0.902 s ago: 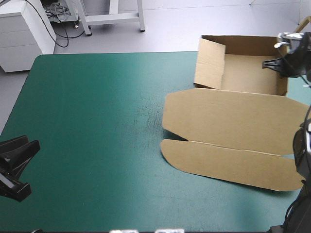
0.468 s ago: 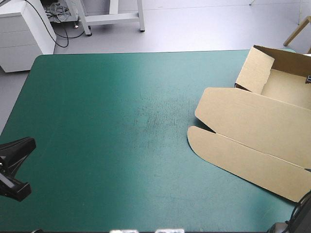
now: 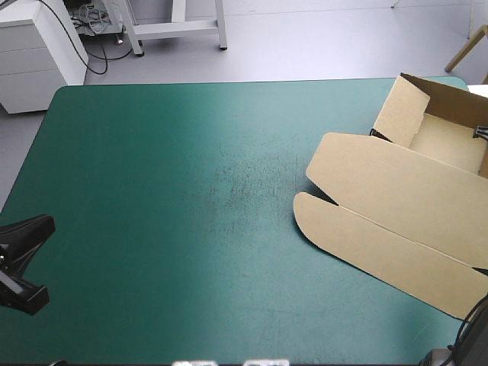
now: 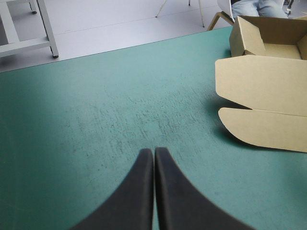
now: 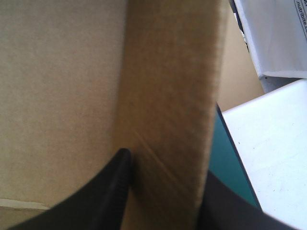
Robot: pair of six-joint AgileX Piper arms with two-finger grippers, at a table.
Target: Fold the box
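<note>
The brown box (image 3: 396, 202) lies at the table's right side, turned at an angle. Its tray part (image 3: 446, 137) with raised walls sits near the far right corner, and the lid lies flat toward the front. My right gripper (image 3: 482, 133) shows only as a black bit at the tray's right wall. In the right wrist view that gripper (image 5: 165, 167) is opening around the upright box wall (image 5: 168, 86), one finger inside and one outside. My left gripper (image 3: 47, 223) is held high at the front left, far from the box (image 4: 261, 91). Its own view shows the left gripper (image 4: 154, 151) shut and holding nothing.
Bare teal-green cover (image 3: 175, 191) stretches over the left and middle of the table. A white surface (image 5: 273, 158) stands just beyond the table's right edge, outside the box wall. A white cabinet (image 3: 34, 46) stands off the far left corner.
The box slid to the right and turned, carried by my right gripper, which went nearly out of the high view. Just before now it shifted only slightly. The left gripper stayed put.
</note>
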